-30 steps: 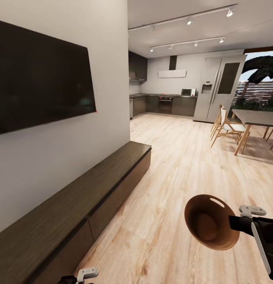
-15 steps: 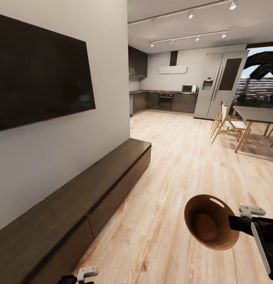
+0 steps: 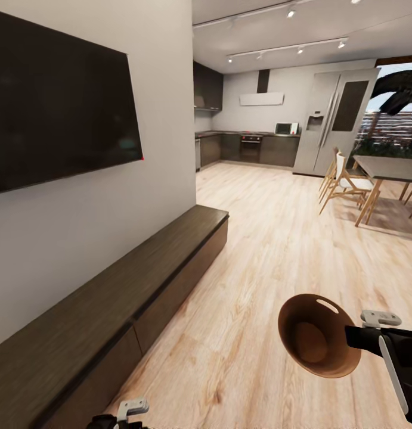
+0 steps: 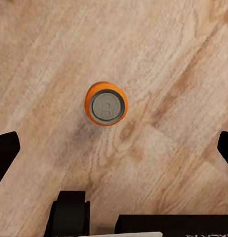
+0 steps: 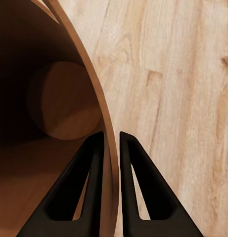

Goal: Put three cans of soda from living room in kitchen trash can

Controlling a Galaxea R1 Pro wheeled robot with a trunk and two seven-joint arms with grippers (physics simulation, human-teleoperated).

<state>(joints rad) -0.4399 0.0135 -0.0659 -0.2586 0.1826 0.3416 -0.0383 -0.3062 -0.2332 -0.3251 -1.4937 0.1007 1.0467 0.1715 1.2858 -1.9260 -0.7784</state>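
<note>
A copper-brown trash can [image 3: 318, 342] hangs tipped on its side over the pale wood floor [image 3: 271, 250] at the head view's lower right, its open mouth facing the camera and its oval handle cutout uppermost. The right gripper [image 5: 112, 143] pinches the bin's thin wall, one black finger inside the rim and one outside, the two nearly closed on it. The bin's round base shows bare inside. In the left wrist view an orange soda can [image 4: 106, 103] stands upright on the floorboards, its grey top toward the camera; the left gripper's black fingers [image 4: 5, 153] sit wide apart at the picture's edges, well clear of the can and holding nothing. A long low dark wood bench [image 3: 110, 298] runs along the white wall under a black wall TV [image 3: 59, 104]. Beyond it lies the kitchen [image 3: 253, 143], with dark cabinets, an oven and a tall silver fridge [image 3: 331, 122]. A dining table [image 3: 387, 170] with pale chairs stands to the right.
</note>
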